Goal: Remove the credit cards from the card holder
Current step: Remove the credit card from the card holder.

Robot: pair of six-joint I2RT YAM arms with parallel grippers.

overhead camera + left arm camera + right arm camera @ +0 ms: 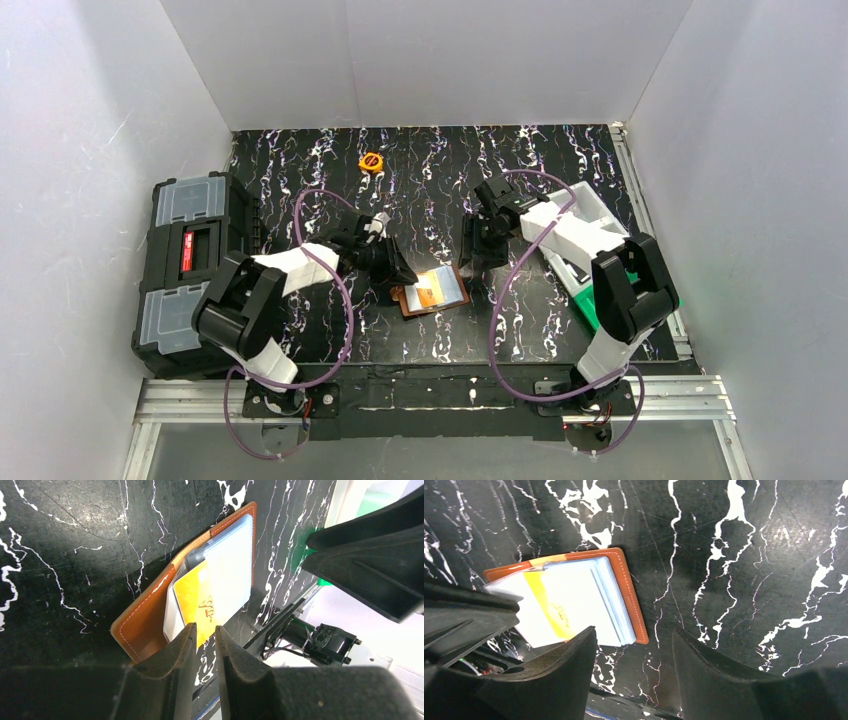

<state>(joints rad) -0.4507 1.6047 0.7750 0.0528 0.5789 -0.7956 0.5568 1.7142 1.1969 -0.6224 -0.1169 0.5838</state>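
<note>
From above, the card holder (437, 293) lies open on the marbled table (560, 160) between the left gripper (397, 280) and the right gripper (478, 255).

At the left wrist, the left gripper (205, 647) has its jaws narrowly parted at the edge of the yellow credit card (197, 602), which juts from the clear pocket.

At the right wrist, the right gripper (634, 650) hovers with its jaws wide apart, just beside the card holder (626, 595).

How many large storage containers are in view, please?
2: a black plastic toolbox with grey lids at the left edge, and a white and green plastic bin at the right edge, partly hidden behind the right arm.
</note>
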